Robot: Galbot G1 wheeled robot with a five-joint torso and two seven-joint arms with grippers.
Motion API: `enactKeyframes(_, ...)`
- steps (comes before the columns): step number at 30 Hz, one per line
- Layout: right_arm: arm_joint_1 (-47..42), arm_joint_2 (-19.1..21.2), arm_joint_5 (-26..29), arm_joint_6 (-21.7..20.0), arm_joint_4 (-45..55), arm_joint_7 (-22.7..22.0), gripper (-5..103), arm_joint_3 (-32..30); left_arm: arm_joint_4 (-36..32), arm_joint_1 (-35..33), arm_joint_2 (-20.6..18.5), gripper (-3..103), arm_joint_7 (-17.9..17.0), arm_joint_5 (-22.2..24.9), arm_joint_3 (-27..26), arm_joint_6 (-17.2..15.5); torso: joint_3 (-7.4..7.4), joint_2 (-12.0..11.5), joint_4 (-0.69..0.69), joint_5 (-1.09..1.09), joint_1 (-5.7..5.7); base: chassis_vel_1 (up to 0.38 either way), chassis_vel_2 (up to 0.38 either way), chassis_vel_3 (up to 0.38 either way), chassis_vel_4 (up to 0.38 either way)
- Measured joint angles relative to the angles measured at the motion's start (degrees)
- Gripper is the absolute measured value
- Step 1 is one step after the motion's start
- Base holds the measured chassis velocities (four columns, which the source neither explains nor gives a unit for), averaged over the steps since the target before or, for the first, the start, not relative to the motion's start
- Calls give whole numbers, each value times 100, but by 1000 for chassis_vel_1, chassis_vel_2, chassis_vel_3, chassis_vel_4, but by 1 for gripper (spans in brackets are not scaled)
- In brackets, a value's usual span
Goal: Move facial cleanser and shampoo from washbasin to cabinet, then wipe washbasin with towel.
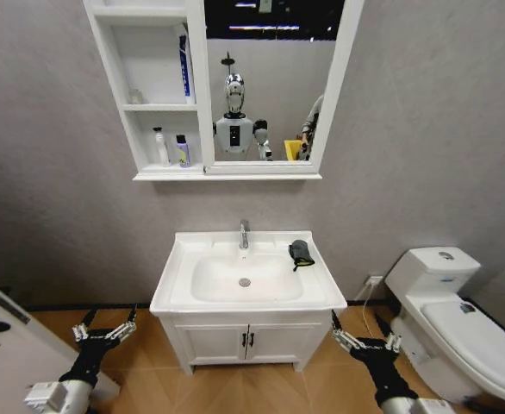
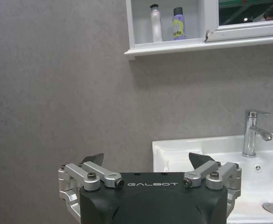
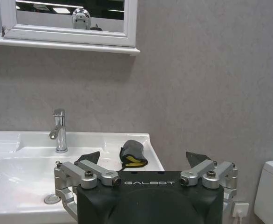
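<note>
Towel (image 1: 301, 253) bunched up on washbasin (image 1: 183, 297) rim

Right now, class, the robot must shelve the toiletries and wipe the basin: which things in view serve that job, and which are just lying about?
Belong to the job:
washbasin
towel, on the basin's rim
cabinet
white bottle and purple bottle, on the cabinet's lowest shelf
left gripper and right gripper, both low, fingers open

Just lying about:
toilet
mirror
vanity doors
</note>
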State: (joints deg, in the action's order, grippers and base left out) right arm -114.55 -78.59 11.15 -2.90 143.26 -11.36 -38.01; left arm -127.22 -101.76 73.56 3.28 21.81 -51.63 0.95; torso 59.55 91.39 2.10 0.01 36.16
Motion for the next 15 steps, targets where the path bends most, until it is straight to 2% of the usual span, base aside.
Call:
enactKeyframes(5,0,0,1,0,-1,-2,100,0,0,0,0,100,0,0,0,0,0,0,0,-4,0,315,-335,-323,332)
enactKeyframes(9,0,0,1,0,-1,-3,100,0,0,0,-1,100,0,0,0,0,0,0,-1,2,1,381,-364,-379,355)
enactKeyframes(10,0,0,1,0,0,-3,100,0,0,0,0,100,0,0,0,0,-1,1,0,-8,-2,355,-371,-334,367)
enactKeyframes(13,0,1,2,0,-2,-4,100,0,0,0,0,100,0,0,0,0,0,1,0,4,0,373,-370,-381,360)
enactKeyframes(15,0,0,1,0,-2,-4,100,1,0,0,0,100,0,0,0,0,-1,1,0,-2,-1,361,-404,-354,344)
